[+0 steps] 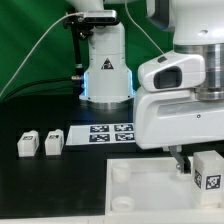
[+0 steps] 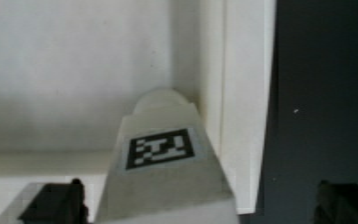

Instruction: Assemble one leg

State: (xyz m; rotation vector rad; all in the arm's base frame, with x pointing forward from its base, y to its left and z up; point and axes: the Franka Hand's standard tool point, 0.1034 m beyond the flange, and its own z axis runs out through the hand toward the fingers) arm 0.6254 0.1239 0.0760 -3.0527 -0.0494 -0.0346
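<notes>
Leg (image 1: 208, 170) at lower right of the exterior frame, upright at the tabletop's corner between the open fingers. Apparently already at the corner socket (image 1: 121, 172); next, gripping it to turn it in. Two spare legs (image 1: 40, 143) on the table (image 1: 40, 185) at left.

Two legs (image 1: 39, 144) lie beside the marker board (image 1: 108, 133), behind the tabletop (image 1: 150, 192).

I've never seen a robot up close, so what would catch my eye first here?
The big white arm fills the exterior view's right, its end effector beside a tagged leg on the white tabletop. Two more legs sit apart on the black table, at the exterior view's left.
</notes>
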